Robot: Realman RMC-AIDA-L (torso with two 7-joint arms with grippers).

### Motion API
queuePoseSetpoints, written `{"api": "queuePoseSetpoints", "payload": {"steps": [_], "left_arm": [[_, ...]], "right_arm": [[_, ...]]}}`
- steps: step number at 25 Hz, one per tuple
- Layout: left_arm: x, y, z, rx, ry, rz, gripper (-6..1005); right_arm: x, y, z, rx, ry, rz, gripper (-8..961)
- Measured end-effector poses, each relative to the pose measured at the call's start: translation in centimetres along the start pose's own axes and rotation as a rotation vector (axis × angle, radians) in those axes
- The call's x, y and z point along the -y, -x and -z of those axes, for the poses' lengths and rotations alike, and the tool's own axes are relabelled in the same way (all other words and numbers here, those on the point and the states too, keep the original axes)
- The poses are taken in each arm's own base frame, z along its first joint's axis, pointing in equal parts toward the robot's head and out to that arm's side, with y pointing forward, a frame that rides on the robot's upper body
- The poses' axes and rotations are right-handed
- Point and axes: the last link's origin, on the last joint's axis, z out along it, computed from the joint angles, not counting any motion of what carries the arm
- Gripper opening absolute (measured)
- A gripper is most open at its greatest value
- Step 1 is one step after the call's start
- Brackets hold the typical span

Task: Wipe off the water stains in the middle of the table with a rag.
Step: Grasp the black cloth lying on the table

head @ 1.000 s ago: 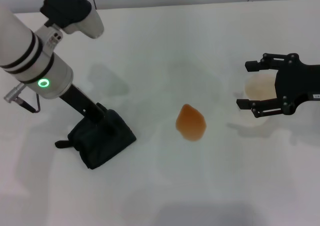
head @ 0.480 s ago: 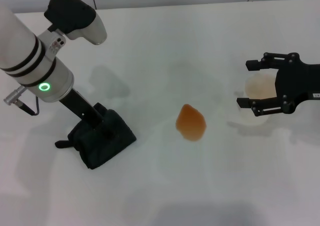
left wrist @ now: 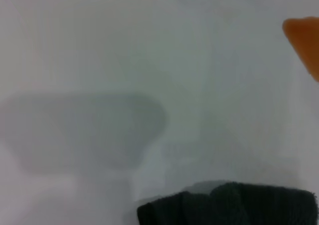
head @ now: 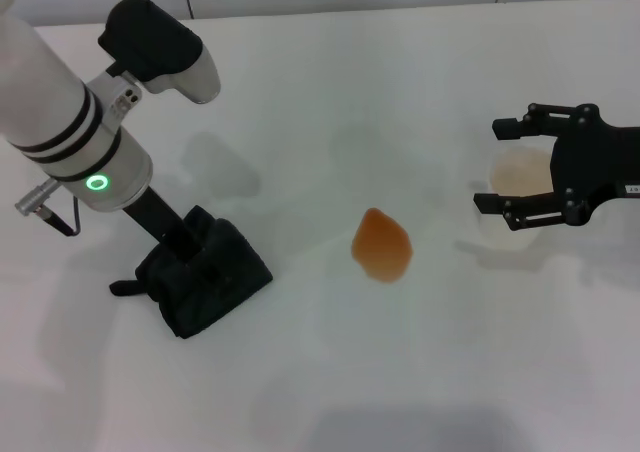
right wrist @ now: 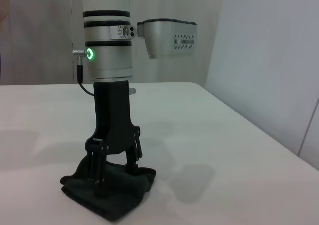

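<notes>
No brand or readable writing showed; the only markings were 3 black bands and a lit green ring on your left arm, plus a small white label on the right arm, too small to read.

Your left claw (head: 192, 257) stood planted in the rag (head: 205, 277), fingers (right wrist: 99, 182) spread and sunk into the black folds rather than pinching them shut. The rag lay toward the left edge of the surface (head: 320, 92), well apart from the water stains (head: 381, 245), 1 orange blotch in the middle. The left wrist view caught only the rag's rim (left wrist: 234, 205) and a sliver of the blotch (left wrist: 305, 36).

Your right claw (head: 520, 172) hovered near the right edge with its fingers spread wide around a clear cup (head: 518, 180), not visibly touching it.

Compared with 1.0 s earlier, the left arm's upper body had shifted slightly toward the middle, while rag, blotch, cup and right claw had not moved.
</notes>
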Motion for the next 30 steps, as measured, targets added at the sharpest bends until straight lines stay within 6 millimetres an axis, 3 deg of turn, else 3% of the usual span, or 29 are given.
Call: {"api": "queuePoseSetpoints", "payload": {"steps": [7,12,23,26,30], "left_arm": [[0.07,-0.31,0.19,-0.003,-0.005,0.011,843],[0.13,-0.4,0.35,-0.002,-0.006,0.021,626],[-0.01,-0.41,0.27,0.007,-0.004,0.031,420],[-0.02,-0.4,0.26,0.008,-0.003,0.036,181],[-0.03,-0.41,0.25,0.008,-0.003,0.039,174]], "right_arm": [[0.01,0.0,0.0,0.0,0.0,-0.005,860],[0.0,0.0,0.0,0.0,0.0,-0.006,860],[0.03,0.04,-0.03,0.0,0.0,-0.005,860],[0.02,0.04,-0.03,0.001,0.001,-0.005,860],[0.02,0.03,-0.03,0.0,0.001,-0.005,860]]}}
